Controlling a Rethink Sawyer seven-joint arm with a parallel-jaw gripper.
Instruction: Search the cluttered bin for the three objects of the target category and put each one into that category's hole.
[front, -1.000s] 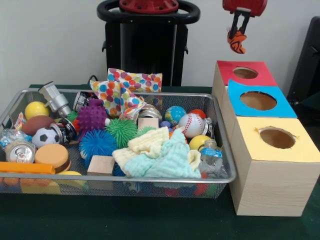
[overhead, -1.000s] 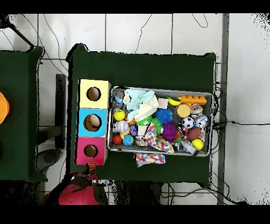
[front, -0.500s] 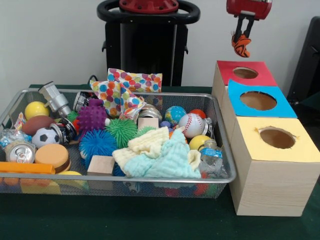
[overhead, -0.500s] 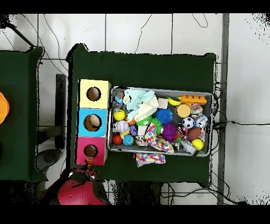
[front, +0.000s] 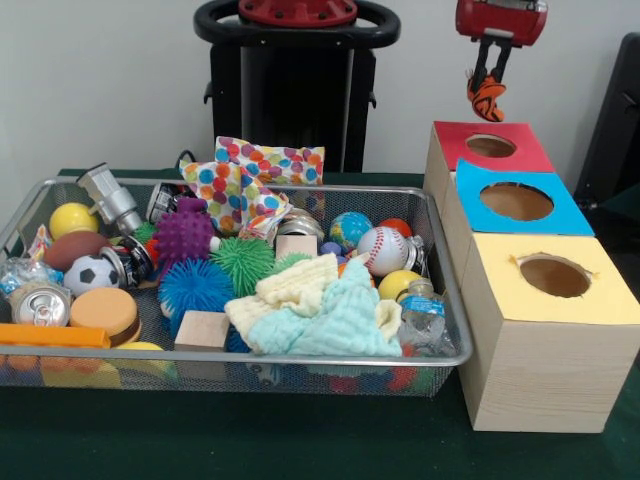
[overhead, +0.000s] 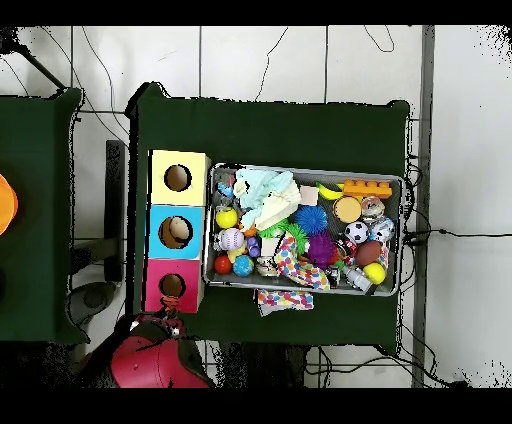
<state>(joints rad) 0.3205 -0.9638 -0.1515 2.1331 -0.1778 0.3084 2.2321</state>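
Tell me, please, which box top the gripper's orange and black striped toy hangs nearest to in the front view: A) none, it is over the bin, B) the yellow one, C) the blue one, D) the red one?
D: the gripper holds the orange and black striped toy in the air just above the red box top, well clear of the blue box top and the yellow box top.

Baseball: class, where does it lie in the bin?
Front view: the baseball lies at the bin's right end, between the globe ball and the yellow ball.
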